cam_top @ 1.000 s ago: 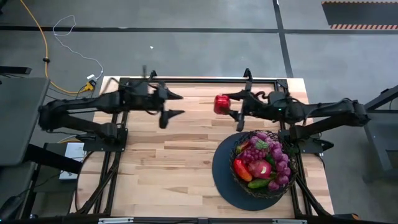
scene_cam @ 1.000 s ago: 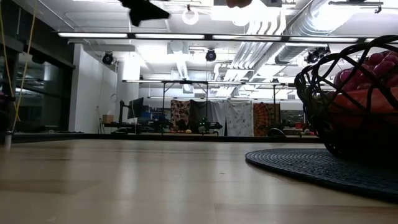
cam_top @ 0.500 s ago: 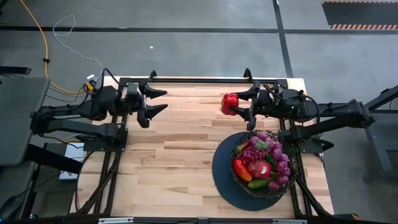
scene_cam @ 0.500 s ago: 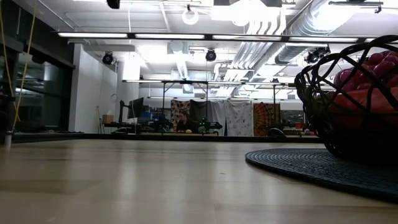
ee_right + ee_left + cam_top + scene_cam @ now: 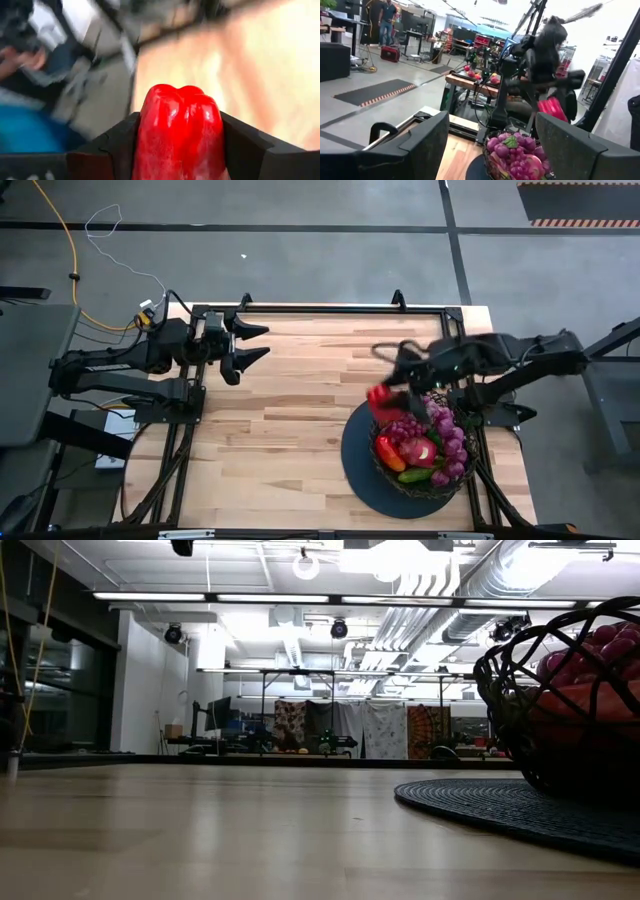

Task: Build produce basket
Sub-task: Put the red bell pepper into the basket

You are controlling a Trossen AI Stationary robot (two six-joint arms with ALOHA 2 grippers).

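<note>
right end effector: clamped on red pepper, held above the basket rim, presumably for release inside. basket sits on surface, already heaped with grapes. left end effector: fingers apart, parked far from basket.

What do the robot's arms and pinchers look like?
Both arms are dark, nearly black, built from long thin jointed pieces. The left gripper has two pointy black fingers like a beak. Seen close up, the right gripper has broad, flat, matte black fingers. The left arm has rounded joints, and so does the right arm. No markings show.
</note>
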